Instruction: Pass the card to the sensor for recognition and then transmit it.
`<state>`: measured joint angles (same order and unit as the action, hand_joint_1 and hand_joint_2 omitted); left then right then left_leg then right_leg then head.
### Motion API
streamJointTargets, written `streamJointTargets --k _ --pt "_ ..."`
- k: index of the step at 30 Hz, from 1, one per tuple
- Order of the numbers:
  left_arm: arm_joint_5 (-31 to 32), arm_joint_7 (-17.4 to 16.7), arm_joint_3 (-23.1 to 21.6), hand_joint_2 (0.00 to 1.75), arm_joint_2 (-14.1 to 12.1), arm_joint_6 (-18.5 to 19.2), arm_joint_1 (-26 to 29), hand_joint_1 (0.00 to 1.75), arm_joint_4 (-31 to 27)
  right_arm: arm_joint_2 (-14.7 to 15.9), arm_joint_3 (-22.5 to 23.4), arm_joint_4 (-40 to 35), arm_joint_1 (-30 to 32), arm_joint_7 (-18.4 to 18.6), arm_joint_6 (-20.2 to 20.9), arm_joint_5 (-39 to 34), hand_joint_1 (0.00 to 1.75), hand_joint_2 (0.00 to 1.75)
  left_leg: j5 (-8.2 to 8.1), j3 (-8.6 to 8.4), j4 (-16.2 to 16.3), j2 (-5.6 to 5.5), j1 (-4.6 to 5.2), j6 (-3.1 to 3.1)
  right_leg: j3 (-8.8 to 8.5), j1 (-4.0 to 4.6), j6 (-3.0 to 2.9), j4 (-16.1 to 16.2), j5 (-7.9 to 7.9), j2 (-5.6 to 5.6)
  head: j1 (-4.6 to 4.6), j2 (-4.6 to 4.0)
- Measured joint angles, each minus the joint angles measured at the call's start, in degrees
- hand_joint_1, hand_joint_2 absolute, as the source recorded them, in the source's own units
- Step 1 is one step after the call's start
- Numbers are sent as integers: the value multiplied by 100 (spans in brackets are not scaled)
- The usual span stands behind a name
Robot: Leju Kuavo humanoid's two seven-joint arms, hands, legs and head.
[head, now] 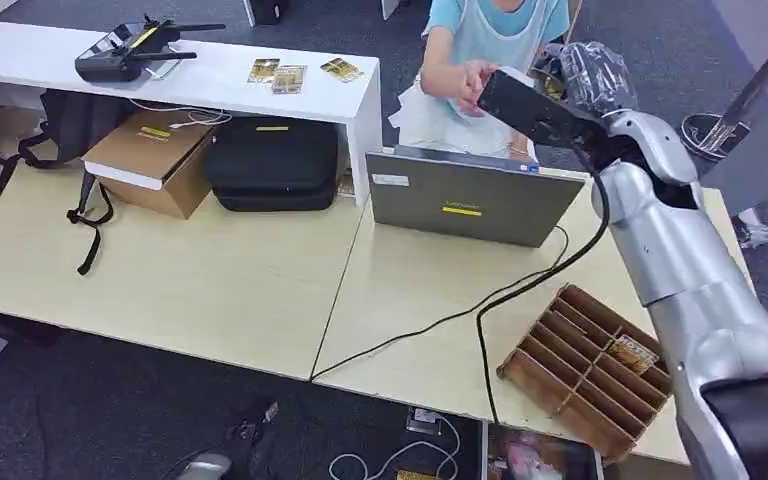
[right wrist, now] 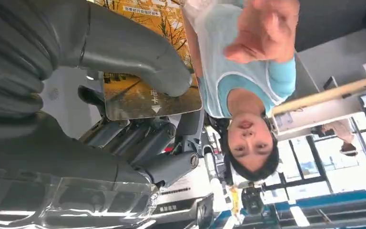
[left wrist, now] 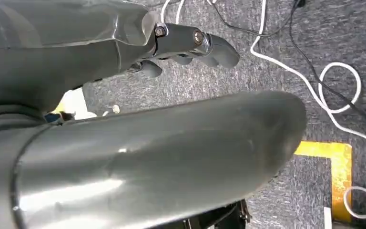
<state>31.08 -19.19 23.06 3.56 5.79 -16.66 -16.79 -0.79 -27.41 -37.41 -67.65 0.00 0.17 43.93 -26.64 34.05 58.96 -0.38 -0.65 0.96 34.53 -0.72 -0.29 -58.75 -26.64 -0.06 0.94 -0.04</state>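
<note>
Your right hand (right wrist: 124, 95) is clamped on the card (right wrist: 145, 71), the thumb pressing its printed face against the darker fingers (right wrist: 138, 138) behind it. In the head view that right hand (head: 520, 100) is raised and stretched forward past the far edge of the table (head: 210, 280), above and beyond the grey laptop (head: 470, 195).

The relation that matters is this: the person's hand (right wrist: 264, 28) is open and lies off to the side of the card, past its long edge, near it but, as far as the right wrist view shows, not yet touching. The card's long axis runs across your thumb and fingers, not toward that hand, so the handover looks like a short push across that line. The head view shows the person's hand (head: 472, 82) by the end of the black wrist camera mount, away from your fingertips.

I judge the sensor step is behind you and the passing step is in hand.

Your left hand (left wrist: 190, 47) hangs low over the carpet, fingers stretched out and holding nothing, well apart from the card. The right arm is the only one placed to deliver.
</note>
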Motion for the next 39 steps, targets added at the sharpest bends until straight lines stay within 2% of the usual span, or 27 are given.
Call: streamJointTargets --k 14,15,16,17,33,39 --pt "-26 0 -122 0 70 -33 -82 0 52 -144 -17 743 -304 -26 0 -277 173 175 0 -1 1 2 -2 0 2 2 1 0 1 3 0 0" --pt "-39 0 -122 0 72 -50 -82 0 59 -162 -17 767 -318 -37 0 -299 133 175 0 -1 1 1 -2 0 2 2 1 0 1 3 0 0" --pt "-50 0 -122 0 72 -68 -82 0 66 -173 -17 784 -325 -46 2 -339 124 175 0 0 1 2 -2 0 2 2 1 0 1 3 0 0" --pt "-61 0 -122 0 72 -70 -82 0 70 -188 -20 797 -329 -59 4 -372 0 175 0 -1 1 2 -2 0 2 2 1 0 0 3 -2 0" --pt "-114 0 -124 0 61 -105 -82 0 83 -258 -9 819 -328 -146 44 -745 0 175 0 -1 1 2 -1 0 4 1 1 0 0 4 0 0" --pt "-61 0 -144 0 61 -105 -81 0 83 -146 81 725 -330 -155 2 -947 0 175 0 -1 1 2 -1 0 4 1 1 0 0 3 0 0"
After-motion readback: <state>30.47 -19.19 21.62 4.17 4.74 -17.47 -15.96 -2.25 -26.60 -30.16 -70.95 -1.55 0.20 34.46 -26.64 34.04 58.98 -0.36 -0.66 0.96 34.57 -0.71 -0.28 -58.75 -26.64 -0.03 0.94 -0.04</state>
